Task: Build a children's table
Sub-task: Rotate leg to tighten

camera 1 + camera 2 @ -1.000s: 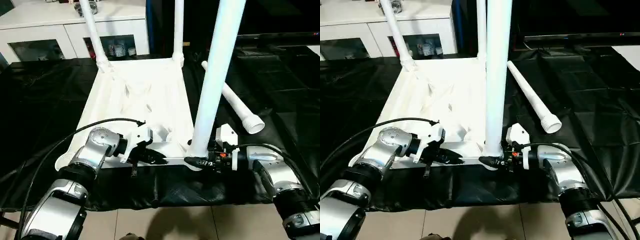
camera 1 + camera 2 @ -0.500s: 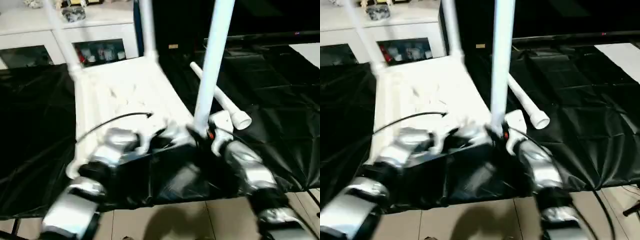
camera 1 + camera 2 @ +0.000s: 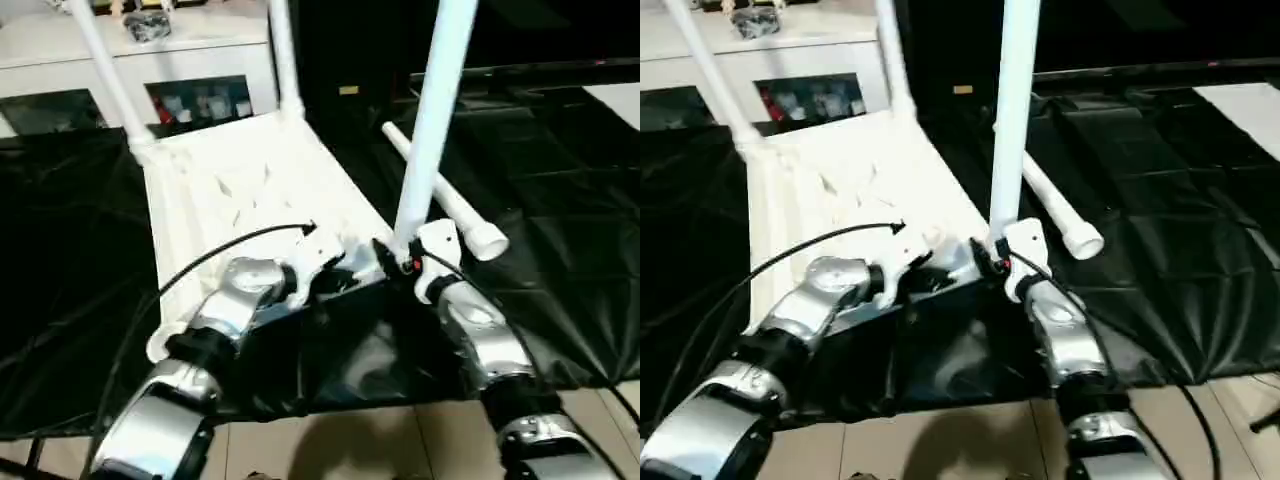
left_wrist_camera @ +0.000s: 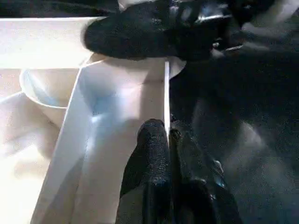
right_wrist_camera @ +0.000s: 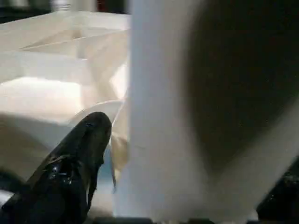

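Surface: black sheet (image 3: 560,290) over the work area; white cabinet (image 3: 150,60) beyond.
Tabletop (image 3: 240,180): upside down, ribbed side up, its near edge at both grippers.
Left gripper (image 4: 169,140): fingers pinched onto tabletop's thin near rim.
Right gripper (image 3: 392,258): fingers apart around base of upright leg (image 3: 430,110); grip uncertain.
Loose leg (image 3: 450,205): lying just beyond right gripper.

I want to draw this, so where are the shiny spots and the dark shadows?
Left eye view: light glints off the crinkly black sheet near its front edge, and the tabletop glows very bright. Right wrist view: a big dark shadow lies across one side of the upright leg. Left wrist view: the tabletop's inner wall is softly shaded.
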You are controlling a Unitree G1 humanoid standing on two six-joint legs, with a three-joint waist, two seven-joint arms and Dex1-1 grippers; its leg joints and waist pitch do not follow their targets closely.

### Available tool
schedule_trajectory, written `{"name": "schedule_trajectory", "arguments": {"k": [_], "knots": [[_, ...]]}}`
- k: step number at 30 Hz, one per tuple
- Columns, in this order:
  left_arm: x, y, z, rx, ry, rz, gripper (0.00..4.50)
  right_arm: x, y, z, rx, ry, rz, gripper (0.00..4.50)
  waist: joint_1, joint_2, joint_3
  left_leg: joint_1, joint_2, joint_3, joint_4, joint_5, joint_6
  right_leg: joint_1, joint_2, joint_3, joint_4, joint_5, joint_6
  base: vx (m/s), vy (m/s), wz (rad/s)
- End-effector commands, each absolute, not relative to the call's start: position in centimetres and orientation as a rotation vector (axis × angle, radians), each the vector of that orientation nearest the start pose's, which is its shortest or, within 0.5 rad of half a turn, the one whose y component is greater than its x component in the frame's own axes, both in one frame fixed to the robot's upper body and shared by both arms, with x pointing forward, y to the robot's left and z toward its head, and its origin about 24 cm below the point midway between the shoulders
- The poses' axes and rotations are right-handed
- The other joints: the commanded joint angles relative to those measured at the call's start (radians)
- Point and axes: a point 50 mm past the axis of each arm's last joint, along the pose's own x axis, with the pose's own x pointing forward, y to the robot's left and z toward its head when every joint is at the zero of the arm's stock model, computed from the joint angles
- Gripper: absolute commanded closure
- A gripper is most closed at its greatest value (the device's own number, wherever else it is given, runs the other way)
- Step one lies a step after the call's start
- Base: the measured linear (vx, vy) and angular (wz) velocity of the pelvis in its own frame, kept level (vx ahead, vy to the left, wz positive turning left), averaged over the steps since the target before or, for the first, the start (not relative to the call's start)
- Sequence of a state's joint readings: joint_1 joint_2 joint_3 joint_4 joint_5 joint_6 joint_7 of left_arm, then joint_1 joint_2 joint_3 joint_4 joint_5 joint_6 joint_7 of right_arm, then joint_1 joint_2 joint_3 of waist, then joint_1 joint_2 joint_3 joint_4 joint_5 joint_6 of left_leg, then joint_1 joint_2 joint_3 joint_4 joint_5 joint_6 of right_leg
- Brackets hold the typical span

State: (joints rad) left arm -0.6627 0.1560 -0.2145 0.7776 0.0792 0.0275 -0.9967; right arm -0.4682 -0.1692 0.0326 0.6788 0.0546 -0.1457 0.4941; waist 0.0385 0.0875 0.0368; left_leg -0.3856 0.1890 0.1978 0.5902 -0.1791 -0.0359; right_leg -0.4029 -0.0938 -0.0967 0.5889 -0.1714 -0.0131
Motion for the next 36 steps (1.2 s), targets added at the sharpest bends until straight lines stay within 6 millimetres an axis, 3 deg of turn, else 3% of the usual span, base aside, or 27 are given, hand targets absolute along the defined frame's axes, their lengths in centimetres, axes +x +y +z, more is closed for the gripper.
{"name": "schedule_trajectory", "arguments": {"k": [1, 3, 4, 10, 12, 13, 14, 20, 22, 24, 31, 35, 36], "knots": [[32.4, 8.5, 4.9, 0.281, 0.283, -1.329, 4.5, 32.0, -14.5, 3.6, -0.121, 0.111, 0.728, 0.28, 0.005, -0.02, -0.064, 0.012, 0.041, -0.02, -0.058, -0.191, 0.132, 0.056, -0.058, 0.043, -0.069, -0.181, -0.223, 0.0, 0.0, 0.0], [32.4, 8.8, 4.9, 0.288, 0.285, -1.34, 4.5, 31.8, -14.7, 3.6, -0.123, 0.12, 0.769, 0.28, 0.009, -0.017, -0.064, 0.013, 0.044, -0.019, -0.057, -0.193, 0.137, 0.054, -0.058, 0.044, -0.068, -0.181, -0.225, 0.0, 0.0, 0.0], [32.3, 9.4, 4.9, 0.304, 0.295, -1.379, 4.5, 31.1, -15.2, 3.5, -0.168, 0.139, 0.885, 0.28, 0.013, -0.017, -0.063, 0.013, 0.044, -0.019, -0.058, -0.201, 0.135, 0.054, -0.059, 0.044, -0.069, -0.189, -0.223, 0.0, 0.0, 0.0], [32.2, 10.0, 5.0, 0.301, 0.309, -1.434, 4.5, 30.4, -15.8, 3.8, -0.168, 0.166, 1.014, 0.28, 0.023, -0.02, -0.063, 0.014, 0.046, -0.02, -0.059, -0.209, 0.119, 0.053, -0.061, 0.045, -0.069, -0.22, -0.223, 0.0, 0.0, 0.0], [32.2, 10.4, 5.2, 0.294, 0.318, -1.475, 4.5, 29.9, -16.0, 4.0, -0.166, 0.196, 1.121, 0.57, 0.025, -0.019, -0.064, 0.015, 0.047, -0.021, -0.059, -0.201, 0.121, 0.053, -0.061, 0.045, -0.067, -0.213, -0.222, 0.0, 0.0, 0.0], [32.1, 10.5, 5.2, 0.299, 0.325, -1.498, 4.5, 29.7, -16.0, 4.0, -0.175, 0.216, 1.171, 0.65, 0.025, -0.032, -0.064, 0.013, 0.045, -0.019, -0.057, -0.198, 0.128, 0.054, -0.06, 0.045, -0.067, -0.207, -0.224, 0.0, 0.0, 0.0], [32.1, 10.6, 5.2, 0.301, 0.327, -1.506, 4.5, 29.6, -16.1, 4.0, -0.177, 0.223, 1.187, 0.65, 0.029, -0.026, -0.064, 0.011, 0.044, -0.02, -0.056, -0.185, 0.134, 0.055, -0.062, 0.045, -0.065, -0.204, -0.227, 0.0, 0.0, 0.0], [31.9, 11.1, 5.2, 0.337, 0.357, -1.562, 4.5, 29.3, -16.1, 3.9, -0.213, 0.271, 1.284, 1.14, 0.033, -0.023, -0.062, 0.015, 0.045, -0.02, -0.058, -0.206, 0.118, 0.051, -0.062, 0.046, -0.07, -0.241, -0.219, 0.0, 0.0, 0.0], [32.0, 11.3, 5.2, 0.341, 0.362, -1.568, 4.5, 29.4, -16.1, 4.1, -0.214, 0.271, 1.294, 1.14, 0.037, -0.021, -0.062, 0.017, 0.047, -0.021, -0.059, -0.211, 0.112, 0.049, -0.062, 0.046, -0.07, -0.244, -0.218, 0.0, 0.0, 0.0], [32.0, 11.3, 5.2, 0.343, 0.364, -1.569, 4.5, 29.4, -16.1, 4.1, -0.213, 0.27, 1.298, 1.55, 0.042, -0.023, -0.063, 0.018, 0.048, -0.02, -0.058, -0.205, 0.108, 0.05, -0.063, 0.047, -0.068, -0.232, -0.221, 0.0, 0.0, 0.0], [32.2, 11.5, 5.2, 0.336, 0.365, -1.555, 4.5, 29.3, -15.9, 4.1, -0.171, 0.267, 1.274, 1.74, 0.049, -0.02, -0.064, 0.016, 0.047, -0.021, -0.057, -0.187, 0.111, 0.052, -0.063, 0.046, -0.065, -0.211, -0.225, 0.0, 0.0, 0.0], [32.6, 11.1, 5.0, 0.33, 0.367, -1.471, 4.5, 29.8, -15.6, 3.6, -0.131, 0.265, 1.129, 1.75, 0.045, -0.021, -0.061, 0.017, 0.048, -0.022, -0.061, -0.212, 0.09, 0.05, -0.063, 0.046, -0.068, -0.252, -0.217, 0.0, 0.0, 0.0], [33.1, 10.5, 5.0, 0.318, 0.365, -1.377, 4.5, 30.4, -15.4, 2.9, -0.14, 0.265, 0.955, 1.75, 0.042, -0.012, -0.061, 0.019, 0.048, -0.023, -0.062, -0.229, 0.074, 0.046, -0.064, 0.047, -0.068, -0.278, -0.21, 0.0, 0.0, 0.0]]}}
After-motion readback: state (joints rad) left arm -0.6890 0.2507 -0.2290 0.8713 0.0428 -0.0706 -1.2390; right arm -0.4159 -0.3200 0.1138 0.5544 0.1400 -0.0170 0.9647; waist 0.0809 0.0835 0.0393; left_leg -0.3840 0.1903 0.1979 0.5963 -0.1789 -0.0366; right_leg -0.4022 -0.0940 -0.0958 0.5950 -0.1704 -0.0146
